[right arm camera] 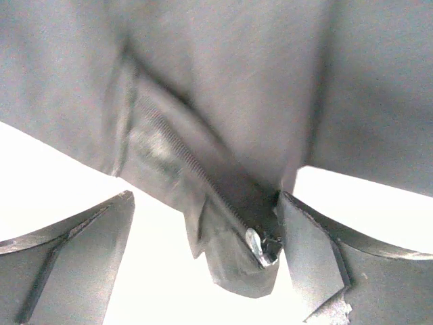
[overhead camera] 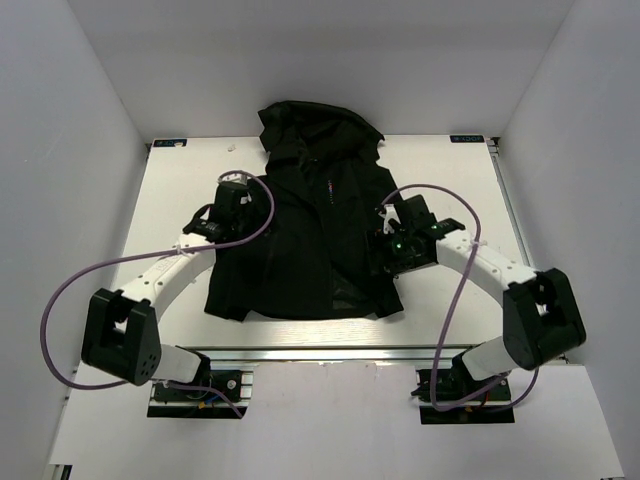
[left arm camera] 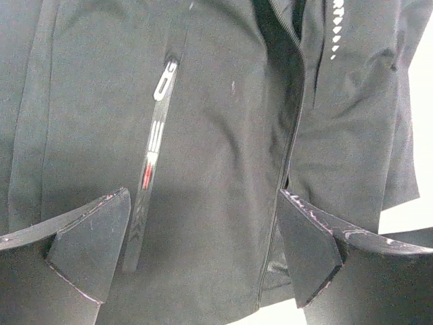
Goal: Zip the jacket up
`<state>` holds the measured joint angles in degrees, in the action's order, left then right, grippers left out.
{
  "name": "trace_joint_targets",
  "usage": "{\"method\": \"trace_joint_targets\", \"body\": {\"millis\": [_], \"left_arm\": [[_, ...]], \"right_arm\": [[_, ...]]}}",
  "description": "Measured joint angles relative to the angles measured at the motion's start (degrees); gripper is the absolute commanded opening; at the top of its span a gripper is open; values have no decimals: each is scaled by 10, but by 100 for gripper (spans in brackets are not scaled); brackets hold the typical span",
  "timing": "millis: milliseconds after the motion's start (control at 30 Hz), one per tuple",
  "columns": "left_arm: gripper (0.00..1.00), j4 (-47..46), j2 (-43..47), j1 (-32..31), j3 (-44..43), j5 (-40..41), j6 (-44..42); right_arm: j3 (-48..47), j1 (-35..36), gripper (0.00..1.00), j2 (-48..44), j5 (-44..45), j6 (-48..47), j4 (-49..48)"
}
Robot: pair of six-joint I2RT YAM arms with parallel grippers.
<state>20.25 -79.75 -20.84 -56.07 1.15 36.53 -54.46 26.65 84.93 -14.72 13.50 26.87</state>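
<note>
The jacket (overhead camera: 300, 250) is laid flat on the counter (overhead camera: 450, 170) at mid-frame, hood toward the top. The left gripper (left arm camera: 203, 203) and the right gripper (right arm camera: 203, 200) are both seen wide open, with nothing grasped. The zipper end (right arm camera: 260, 244) lies just beside one right finger. If the gripper is closed off-target, only fabric may be pinched and the teeth left unmated.

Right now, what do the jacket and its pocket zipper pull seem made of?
The jacket looks like matte black fabric, going by its soft creases. The pocket zipper pull looks pale and slightly glossy: metal or plastic, hard to say.
</note>
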Motion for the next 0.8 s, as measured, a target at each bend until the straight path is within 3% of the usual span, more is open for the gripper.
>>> {"method": "trace_joint_targets", "body": {"millis": [167,333,600,800], "left_arm": [[98,8,34,0,23,0,6],[98,7,50,0,29,0,10],[98,20,78,0,53,-17,16],[98,21,95,-3,97,-57,23]], "right_arm": [[19,52,89,-37,-66,9,7],[19,122,89,-31,-78,27,5],[19,185,89,-20,-37,57,0],[19,219,89,-67,77,78,0]]}}
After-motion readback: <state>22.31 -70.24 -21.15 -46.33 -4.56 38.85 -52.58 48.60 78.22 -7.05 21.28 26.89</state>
